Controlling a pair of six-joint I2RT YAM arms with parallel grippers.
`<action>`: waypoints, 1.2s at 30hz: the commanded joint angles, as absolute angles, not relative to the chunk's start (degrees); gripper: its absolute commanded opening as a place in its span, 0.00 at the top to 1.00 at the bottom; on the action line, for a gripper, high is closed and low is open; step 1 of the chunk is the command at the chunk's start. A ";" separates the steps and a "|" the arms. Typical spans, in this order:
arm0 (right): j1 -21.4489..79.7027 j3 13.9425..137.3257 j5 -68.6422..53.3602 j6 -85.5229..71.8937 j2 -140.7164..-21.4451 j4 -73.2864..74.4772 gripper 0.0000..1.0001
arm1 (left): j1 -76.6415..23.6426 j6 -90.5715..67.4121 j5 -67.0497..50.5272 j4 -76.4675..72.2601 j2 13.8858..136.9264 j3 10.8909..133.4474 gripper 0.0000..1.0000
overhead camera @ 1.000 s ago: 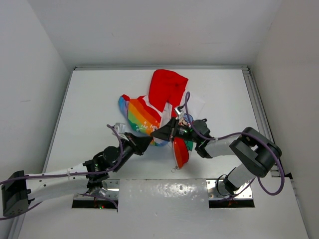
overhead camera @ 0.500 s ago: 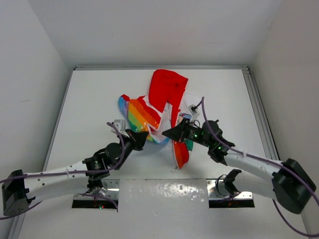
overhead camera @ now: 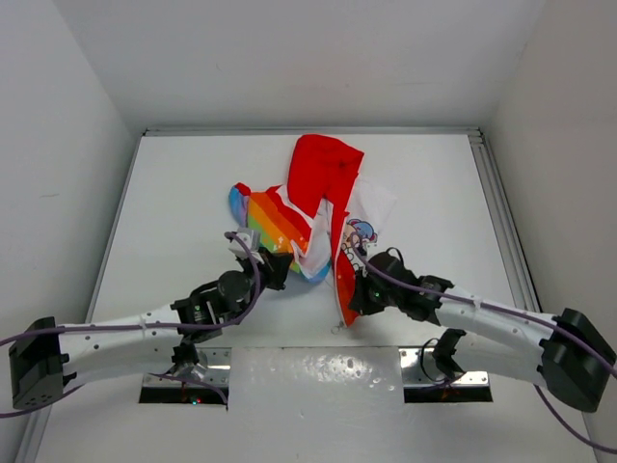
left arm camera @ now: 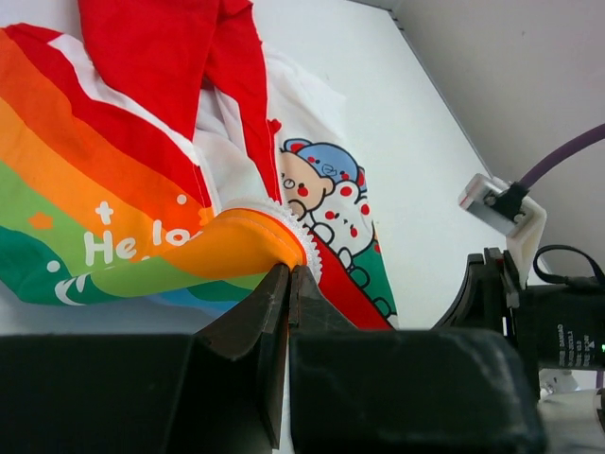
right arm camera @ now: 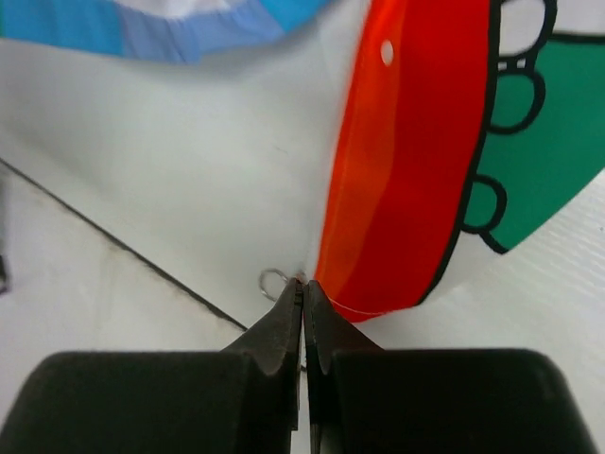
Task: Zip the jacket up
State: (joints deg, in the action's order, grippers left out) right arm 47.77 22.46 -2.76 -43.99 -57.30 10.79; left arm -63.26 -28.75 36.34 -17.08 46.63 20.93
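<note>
The jacket (overhead camera: 323, 207) lies mid-table with its red hood (overhead camera: 326, 166) at the far end, a rainbow panel on the left and a white cartoon-print front on the right. My left gripper (overhead camera: 278, 263) is shut on the orange rainbow edge (left arm camera: 248, 241), right at the white zipper teeth (left arm camera: 312, 248); its jaws (left arm camera: 289, 270) are pressed together. My right gripper (overhead camera: 349, 301) is shut at the bottom corner of the red front panel (right arm camera: 402, 170). Its tips (right arm camera: 302, 282) are just above the hem end, beside a small metal ring (right arm camera: 272, 281).
White table with raised rails along the far and right edges (overhead camera: 496, 207). A shiny metal plate (overhead camera: 318, 371) lies at the near edge between the arm bases. The right arm's black wrist and purple cable show in the left wrist view (left arm camera: 544, 312).
My right gripper has moved from above the jacket's front down to the bottom corner of the red panel, uncovering the cartoon print. My left gripper has moved slightly forward with the rainbow edge.
</note>
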 commanded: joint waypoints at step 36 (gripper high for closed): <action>62.22 31.91 16.26 -43.77 -81.47 21.01 0.63 | -62.75 -29.00 37.44 -14.33 41.75 20.48 1.00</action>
